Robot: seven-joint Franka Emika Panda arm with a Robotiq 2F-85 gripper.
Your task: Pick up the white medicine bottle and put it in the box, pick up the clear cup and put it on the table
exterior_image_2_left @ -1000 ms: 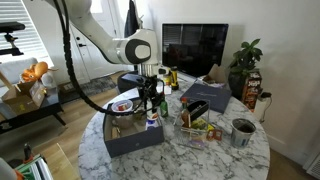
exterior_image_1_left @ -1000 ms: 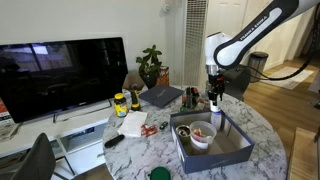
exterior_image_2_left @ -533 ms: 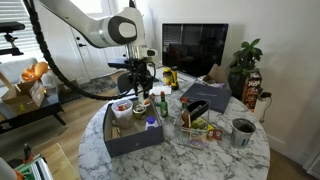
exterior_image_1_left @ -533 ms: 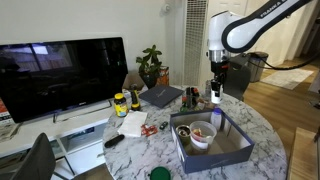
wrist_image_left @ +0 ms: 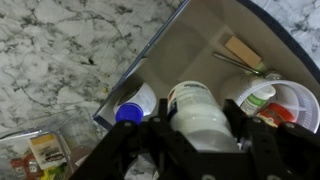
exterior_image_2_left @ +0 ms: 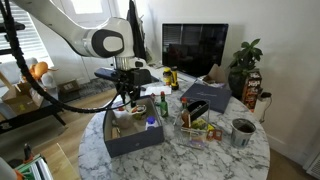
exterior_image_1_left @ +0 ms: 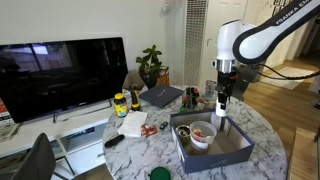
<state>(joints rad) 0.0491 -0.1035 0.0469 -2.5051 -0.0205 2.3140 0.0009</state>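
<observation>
My gripper (wrist_image_left: 202, 128) is shut on the white medicine bottle (wrist_image_left: 203, 112), which lies across the jaws in the wrist view. It hangs over the dark blue-grey box (wrist_image_left: 215, 40). In both exterior views the gripper (exterior_image_1_left: 221, 100) (exterior_image_2_left: 125, 96) hovers above the box (exterior_image_1_left: 236, 152) (exterior_image_2_left: 135, 144), near one wall. The clear cup (exterior_image_1_left: 202, 135) (wrist_image_left: 290, 95) sits inside the box with small items in it. The marble table (exterior_image_1_left: 150, 150) (wrist_image_left: 60, 50) carries the box.
A blue-capped bottle (wrist_image_left: 130, 108) (exterior_image_2_left: 151, 123) stands in the box corner. On the table are a yellow-labelled bottle (exterior_image_1_left: 120, 103), a dark tray (exterior_image_1_left: 160, 96), a basket of items (exterior_image_2_left: 200, 122) and a metal cup (exterior_image_2_left: 243, 132). A TV (exterior_image_1_left: 60, 75) and a plant (exterior_image_1_left: 150, 65) stand behind.
The arm lifted the white bottle a little higher and carried it sideways over the box.
</observation>
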